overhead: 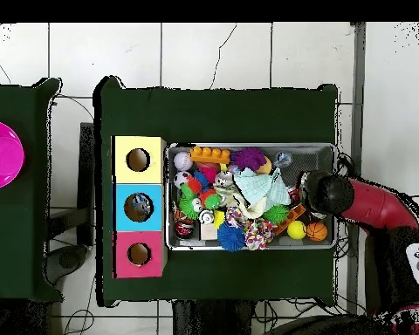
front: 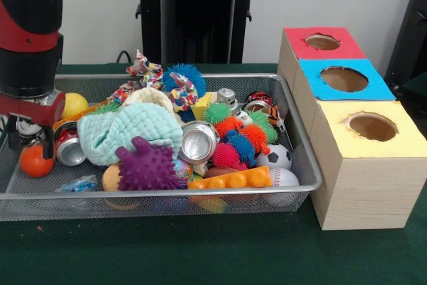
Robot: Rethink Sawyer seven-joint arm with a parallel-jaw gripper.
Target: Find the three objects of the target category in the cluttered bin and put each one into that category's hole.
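Observation:
The wire mesh bin (front: pixel 313 177) stands on the green table, full of toys; it also shows in the overhead view (overhead: pixel 248 146). One clear bottle with a blue label (front: pixel 77 183) lies at the bin's front left corner, seen from above near the rim (overhead: pixel 285 160). No other bottle shows. My gripper (front: pixel 30 141) is lowered into the bin's left end, between a silver can (front: pixel 68 148) and an orange ball (front: pixel 35 162); from above it (overhead: pixel 321 192) is over the bin's right end. Something pale sits at it, unclear what. The blue-topped box's hole (front: pixel 343 79) (overhead: pixel 138 208) is right of the bin.
A red-topped box (front: pixel 322 42) and a yellow-topped box (front: pixel 372 127) flank the blue one. A mint cloth (front: pixel 137 131), purple spiky toy (front: pixel 147 165), open can (front: pixel 199 142), spiky balls (front: pixel 233 139) and an orange brick (front: pixel 230 179) fill the bin. A pink bowl (overhead: pixel 2 155) sits on another table.

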